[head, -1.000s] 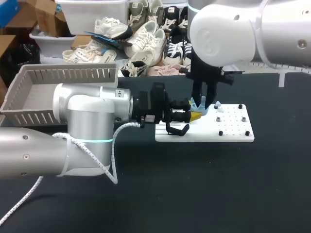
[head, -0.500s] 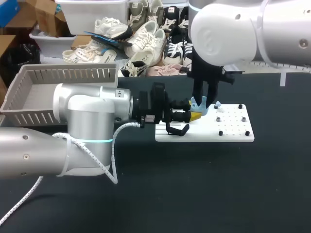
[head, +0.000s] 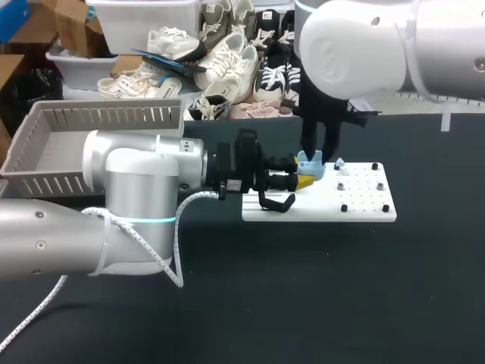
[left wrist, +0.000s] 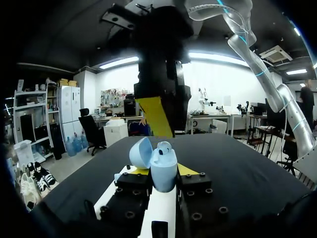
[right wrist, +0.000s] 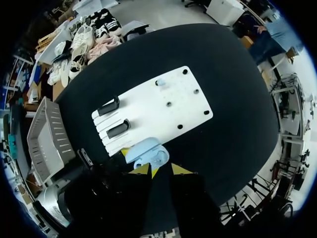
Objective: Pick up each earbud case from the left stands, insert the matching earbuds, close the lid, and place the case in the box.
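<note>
A light blue earbud case (left wrist: 163, 171) with its lid open is held upright between the yellow tips of my left gripper (head: 303, 180), over the white board's (head: 364, 208) left part. One earbud (left wrist: 165, 147) sits in the case. My right gripper (head: 312, 155) hangs just above the case (right wrist: 147, 152), its fingers (left wrist: 156, 116) a little apart with nothing seen between them. Another earbud (right wrist: 160, 82) rests on the board's far side.
Two black stands (right wrist: 109, 105) sit at the board's left end, and small black pegs (head: 344, 208) dot its right part. A grey slatted basket (head: 91, 117) stands at the table's far left. Dark table surface lies in front of the board.
My right arm has lifted slightly off the case. My left gripper and the case have stayed put.
</note>
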Tool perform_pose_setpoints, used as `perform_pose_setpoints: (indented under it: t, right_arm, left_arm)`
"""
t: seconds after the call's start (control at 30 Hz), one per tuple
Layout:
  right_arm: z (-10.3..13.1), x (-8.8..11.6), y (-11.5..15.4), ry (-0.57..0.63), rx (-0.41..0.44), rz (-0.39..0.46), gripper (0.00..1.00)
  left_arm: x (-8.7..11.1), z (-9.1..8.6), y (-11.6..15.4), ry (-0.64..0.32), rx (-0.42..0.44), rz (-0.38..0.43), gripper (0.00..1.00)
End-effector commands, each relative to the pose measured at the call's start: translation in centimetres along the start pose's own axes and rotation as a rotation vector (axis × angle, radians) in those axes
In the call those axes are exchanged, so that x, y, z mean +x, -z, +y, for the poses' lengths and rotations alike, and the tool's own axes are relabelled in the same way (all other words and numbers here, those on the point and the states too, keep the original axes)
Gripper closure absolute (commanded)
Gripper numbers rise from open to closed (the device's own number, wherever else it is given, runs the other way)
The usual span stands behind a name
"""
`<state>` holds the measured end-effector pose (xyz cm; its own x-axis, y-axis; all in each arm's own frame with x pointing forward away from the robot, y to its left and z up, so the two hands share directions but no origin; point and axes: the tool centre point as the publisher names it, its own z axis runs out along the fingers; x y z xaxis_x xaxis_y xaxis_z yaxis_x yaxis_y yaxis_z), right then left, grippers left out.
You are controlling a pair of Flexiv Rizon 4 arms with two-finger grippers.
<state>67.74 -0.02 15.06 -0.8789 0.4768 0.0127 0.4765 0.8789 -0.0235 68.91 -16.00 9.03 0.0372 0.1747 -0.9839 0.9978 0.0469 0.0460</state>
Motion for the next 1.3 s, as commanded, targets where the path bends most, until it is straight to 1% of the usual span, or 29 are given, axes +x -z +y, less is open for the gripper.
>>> perform_pose_setpoints:
  t: [0.03,0.13,0.33,0.43,0.57,0.7,0.93,1.3]
  right_arm:
    - [-1.9,0.8,0.6,-0.007,-0.037,-0.037,0.78]
    - [-2.5,0.6,0.7,-0.001,-0.051,-0.055,0.79]
    - [-3.9,-0.5,0.5,0.028,-0.072,-0.096,0.76]
    - [-4.6,-1.3,0.5,0.063,-0.088,-0.117,0.75]
    - [-5.5,-2.7,0.3,0.105,-0.107,-0.139,0.76]
    - [-6.5,-4.2,0.0,0.114,-0.116,-0.148,0.76]
    - [-7.2,-5.8,-0.5,0.159,-0.144,-0.149,0.72]
    - [-7.6,-8.5,-1.4,0.226,-0.167,-0.165,0.71]
  left_arm:
    - [0.0,-0.1,0.0,-0.001,-0.005,-0.002,1.00]
    - [0.0,-0.1,0.0,-0.001,-0.005,-0.002,1.00]
    - [0.0,-0.1,0.0,-0.001,-0.005,-0.002,1.00]
    - [0.0,-0.1,0.0,-0.001,-0.005,-0.002,1.00]
    - [0.0,-0.1,0.0,-0.001,-0.005,-0.002,1.00]
    - [0.0,-0.1,0.0,-0.001,-0.005,-0.002,1.00]
    - [0.0,-0.1,0.0,-0.001,-0.005,-0.002,1.00]
    - [0.0,-0.1,0.0,-0.001,-0.005,-0.002,1.00]
